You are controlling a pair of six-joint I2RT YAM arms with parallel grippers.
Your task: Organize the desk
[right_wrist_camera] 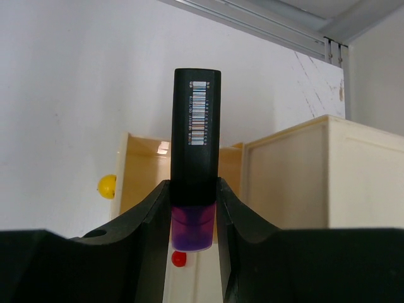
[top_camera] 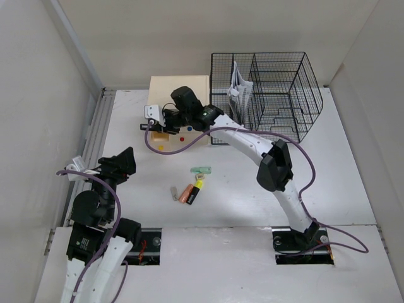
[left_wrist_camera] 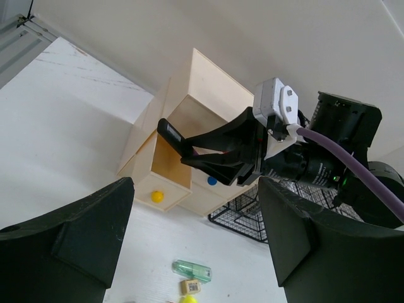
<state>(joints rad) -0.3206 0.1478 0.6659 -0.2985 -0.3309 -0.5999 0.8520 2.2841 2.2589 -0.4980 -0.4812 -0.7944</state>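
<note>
The white desk (top_camera: 353, 170) has a ridged metal rail (top_camera: 93, 142) along its left side. My right gripper (top_camera: 160, 124) is shut on a black highlighter with a purple cap (right_wrist_camera: 196, 145). It holds it over the open drawer with a yellow knob (right_wrist_camera: 107, 185) of the beige drawer box (top_camera: 180, 88). The left wrist view shows that gripper (left_wrist_camera: 202, 151) and highlighter (left_wrist_camera: 169, 132) above the open drawer (left_wrist_camera: 165, 167). My left gripper (top_camera: 124, 164) is open and empty near the desk's left side.
A black wire-mesh organizer (top_camera: 278, 95) with papers stands at the back right. A green clear item (top_camera: 201, 170), a yellow-capped highlighter (top_camera: 197, 188), an orange highlighter (top_camera: 185, 195) and a small grey item (top_camera: 174, 192) lie mid-desk. Red (top_camera: 181, 136) and blue (top_camera: 188, 128) knobs mark shut drawers.
</note>
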